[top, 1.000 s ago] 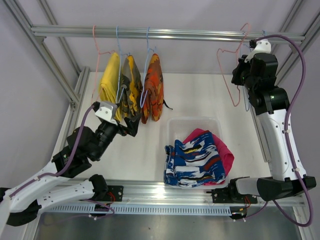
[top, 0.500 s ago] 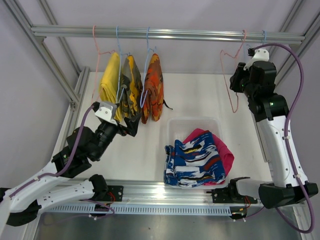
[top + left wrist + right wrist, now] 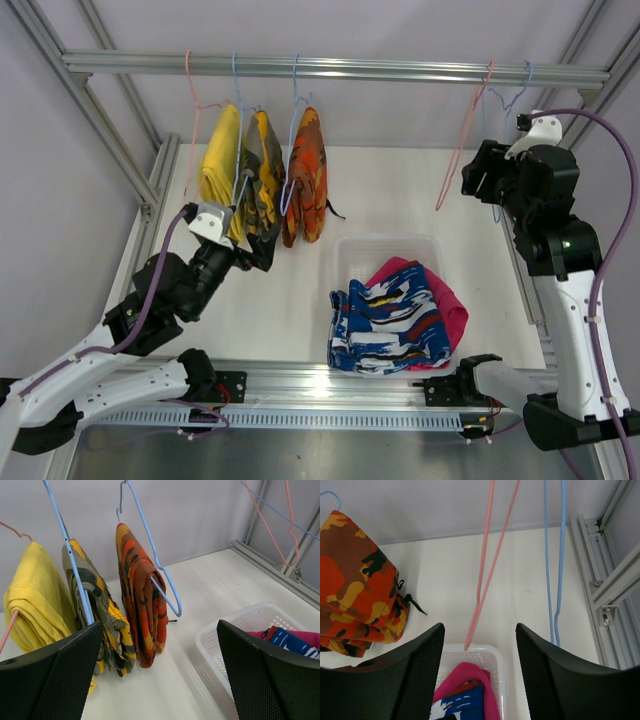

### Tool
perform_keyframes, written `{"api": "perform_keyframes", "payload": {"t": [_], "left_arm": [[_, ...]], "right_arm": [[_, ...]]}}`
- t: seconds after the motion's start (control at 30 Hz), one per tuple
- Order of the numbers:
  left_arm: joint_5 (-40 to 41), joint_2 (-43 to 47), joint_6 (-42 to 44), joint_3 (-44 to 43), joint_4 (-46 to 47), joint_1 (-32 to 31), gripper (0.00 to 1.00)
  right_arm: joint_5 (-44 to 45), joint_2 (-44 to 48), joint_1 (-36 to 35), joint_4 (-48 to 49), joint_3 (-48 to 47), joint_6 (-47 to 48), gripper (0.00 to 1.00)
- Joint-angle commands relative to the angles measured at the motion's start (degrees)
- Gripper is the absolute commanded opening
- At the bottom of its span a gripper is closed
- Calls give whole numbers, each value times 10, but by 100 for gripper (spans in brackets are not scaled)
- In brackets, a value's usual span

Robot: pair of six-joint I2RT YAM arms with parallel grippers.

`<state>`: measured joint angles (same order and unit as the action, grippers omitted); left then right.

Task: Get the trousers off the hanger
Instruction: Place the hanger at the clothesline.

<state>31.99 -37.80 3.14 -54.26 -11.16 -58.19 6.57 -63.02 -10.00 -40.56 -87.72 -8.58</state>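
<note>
left fingers (image 3: 50,680) spread wide, empty. ahead between them, olive-yellow camouflage folded trousers (image 3: 97,612) and orange camouflage folded trousers (image 3: 142,605) hang on light blue wire hangers (image 3: 177,611); plain yellow folded trousers (image 3: 32,600) ahead-left. right fingers (image 3: 410,680) wide apart, empty. between them, white plastic basket (image 3: 492,655) on desk (image 3: 445,580) holds magenta-pink trousers (image 3: 465,677) and blue patterned trousers (image 3: 462,700).

L hand (image 3: 157,630) open wide, arm stretched fwd, low; R hand (image 3: 479,630) open, arm raised upright.
</note>
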Motion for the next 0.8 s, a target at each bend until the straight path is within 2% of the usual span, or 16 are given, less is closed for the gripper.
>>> {"api": "perform_keyframes", "payload": {"t": [0.0,0.1,0.17,0.3,0.37,0.63,0.77], "left_arm": [[15,12,15,2,24,16,99],[20,22,9,4,25,39,99],[18,24,-3,0,20,60,99],[5,39,-27,5,22,148,100],[11,43,-27,5,23,170,99],[6,44,-26,15,37,182,99],[6,44,-27,15,38,182,99]], "right_arm": [[24,33,2,-48,-44,-12,64],[9,49,-1,-65,-93,-23,63],[-33,55,-3,-60,-110,-31,62],[-117,40,-10,-25,-129,-63,62],[-153,27,-16,-8,-126,-81,62],[-164,-92,-130,90,-137,-100,61],[-184,-163,-172,119,-176,-116,61]]}}
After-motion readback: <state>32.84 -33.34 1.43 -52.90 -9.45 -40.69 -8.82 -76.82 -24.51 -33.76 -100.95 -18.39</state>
